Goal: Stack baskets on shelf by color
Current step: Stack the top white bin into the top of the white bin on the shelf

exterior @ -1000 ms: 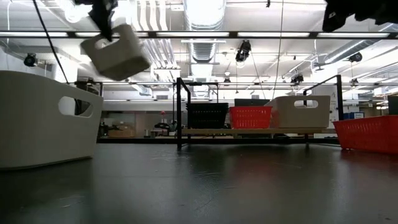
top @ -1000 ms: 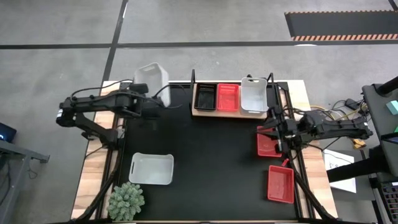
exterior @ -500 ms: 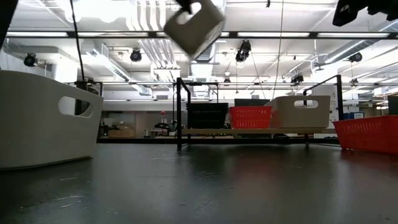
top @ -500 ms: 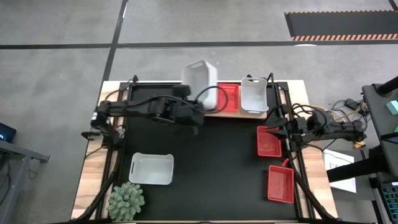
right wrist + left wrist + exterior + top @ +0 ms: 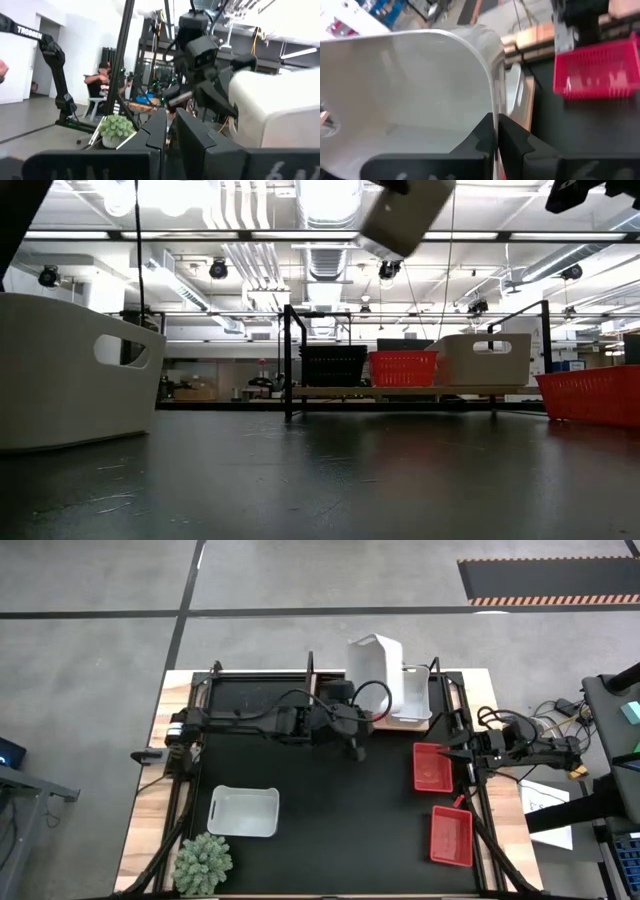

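Above the shelf point(image 5: 330, 721), white basket point(image 5: 378, 672) clamped by left end effector point(image 5: 496, 131), tilted, airborne

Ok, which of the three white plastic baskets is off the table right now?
The white plastic basket gripped by the left pincer, tilted in the air above the shelf; the other two rest on surfaces.

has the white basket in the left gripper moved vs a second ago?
Yes. The white basket held by the left gripper has travelled rightward along the shelf, from beyond its left end to beside the shelved white basket.
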`<state>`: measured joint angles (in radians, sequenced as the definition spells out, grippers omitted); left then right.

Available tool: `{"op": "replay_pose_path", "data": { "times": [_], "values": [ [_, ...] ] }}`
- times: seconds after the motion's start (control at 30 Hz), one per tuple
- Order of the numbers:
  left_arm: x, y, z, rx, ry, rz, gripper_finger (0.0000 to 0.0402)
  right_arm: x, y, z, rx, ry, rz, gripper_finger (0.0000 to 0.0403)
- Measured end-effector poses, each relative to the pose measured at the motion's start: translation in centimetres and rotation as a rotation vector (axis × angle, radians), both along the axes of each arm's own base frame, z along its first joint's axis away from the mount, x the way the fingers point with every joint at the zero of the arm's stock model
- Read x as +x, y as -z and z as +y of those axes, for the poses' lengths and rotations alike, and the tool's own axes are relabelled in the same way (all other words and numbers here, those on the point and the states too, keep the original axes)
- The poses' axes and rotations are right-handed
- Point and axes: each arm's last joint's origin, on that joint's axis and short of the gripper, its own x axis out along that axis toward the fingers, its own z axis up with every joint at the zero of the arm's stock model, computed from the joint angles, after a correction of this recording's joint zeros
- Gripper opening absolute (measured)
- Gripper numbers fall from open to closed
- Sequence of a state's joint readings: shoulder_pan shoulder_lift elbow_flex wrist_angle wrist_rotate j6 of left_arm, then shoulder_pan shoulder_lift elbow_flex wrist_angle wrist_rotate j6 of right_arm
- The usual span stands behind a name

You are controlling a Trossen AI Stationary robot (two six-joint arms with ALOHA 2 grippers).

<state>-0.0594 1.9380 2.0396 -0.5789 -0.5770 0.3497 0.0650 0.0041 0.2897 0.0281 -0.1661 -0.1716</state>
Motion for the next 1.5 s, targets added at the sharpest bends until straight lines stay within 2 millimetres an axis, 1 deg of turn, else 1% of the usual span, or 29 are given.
{"op": "replay_pose_path", "data": {
  "times": [0.27, 0.33, 0.43, 0.57, 0.73, 0.87, 1.0, 1.2, 1.33, 1.5],
  "values": [
    [2.5, 1.6, 1.1, -0.011, 0.001, -0.078, 0.0000, 0.0, -0.1, 0.0, -0.029, 0.007, -0.015, 0.0034],
    [3.3, 2.3, 1.6, -0.018, 0.003, -0.102, 0.0000, 0.0, -0.1, 0.0, -0.035, 0.010, -0.022, 0.0034],
    [4.5, 3.8, 2.5, -0.020, -0.015, -0.108, 0.0000, -0.1, -0.2, 0.0, -0.045, 0.014, -0.032, 0.0034],
    [5.7, 5.6, 3.5, -0.020, -0.033, -0.102, 0.0000, -0.1, -0.3, 0.0, -0.056, 0.019, -0.042, 0.0034],
    [6.4, 6.7, 4.0, -0.021, -0.043, -0.097, 0.0000, -0.4, -0.8, 0.0, -0.065, 0.024, -0.063, 0.0034],
    [6.7, 6.6, 4.5, -0.030, -0.030, -0.147, 0.0000, -0.4, -0.8, 0.0, -0.067, 0.025, -0.063, 0.0034],
    [6.9, 6.6, 5.2, -0.058, 0.020, -0.201, 0.0000, -0.4, -0.8, 0.0, -0.081, 0.030, -0.066, 0.0034],
    [6.9, 7.6, 6.3, -0.108, 0.019, -0.218, 0.0000, -0.4, -0.8, 0.0, -0.090, 0.034, -0.070, 0.0034],
    [7.3, 7.8, 6.5, -0.108, 0.111, -0.299, 0.0000, -0.4, -0.8, 0.0, -0.091, 0.034, -0.069, 0.0034],
    [7.3, 9.0, 7.2, -0.079, 0.125, -0.336, 0.0000, -0.4, -0.8, 0.0, -0.090, 0.033, -0.069, 0.0034]
  ]
}}
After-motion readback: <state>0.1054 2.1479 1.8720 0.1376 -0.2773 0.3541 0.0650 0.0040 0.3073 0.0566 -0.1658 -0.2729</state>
